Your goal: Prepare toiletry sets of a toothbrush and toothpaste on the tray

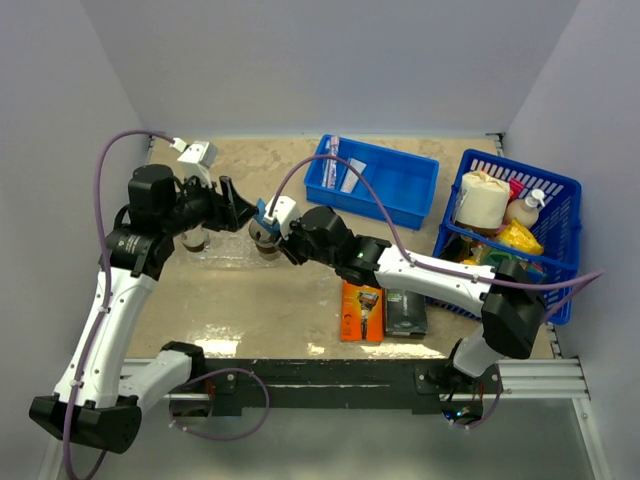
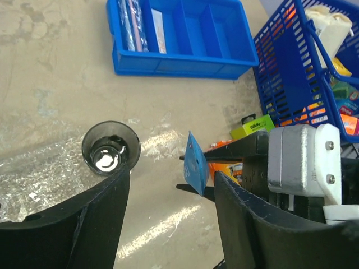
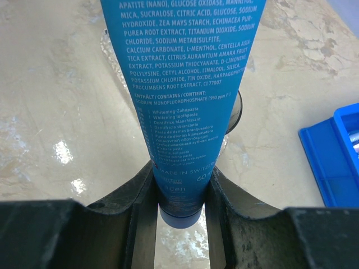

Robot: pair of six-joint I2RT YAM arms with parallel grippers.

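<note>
We see the right gripper [image 3: 180, 174] clamped on the cap end of the toothpaste [image 3: 179, 84], a blue tube, with both fingers pressed against its sides. The tube is held off the table by the right end of the tray [image 1: 225, 258]. It is close to a cup [image 2: 110, 148] that stands on the tray near that edge.

The tube's flat crimped end sticks out toward the left gripper [image 2: 171, 175]. That gripper's jaws stand apart with that end between them. The crimp lines up with the gap, just beside one finger; we cannot tell if they touch.

A second cup [image 1: 195, 240] sits at the tray's left end, partly under the left arm. The tray's edges are faint, and only glare marks them.

The toothbrush [image 1: 333, 160] lies in the leftmost compartment of the blue bin [image 2: 179, 64], which sits near the far wall. The blue basket [image 2: 280, 67] fills the table's right side, with the right arm crossing in front of it. An orange pack [image 1: 362, 310] and a dark pack [image 1: 405, 313] lie side by side near the front edge.

We see bare table between the tray and the bin. There is also bare table in front of the tray, out to the near edge and left of the orange pack.
</note>
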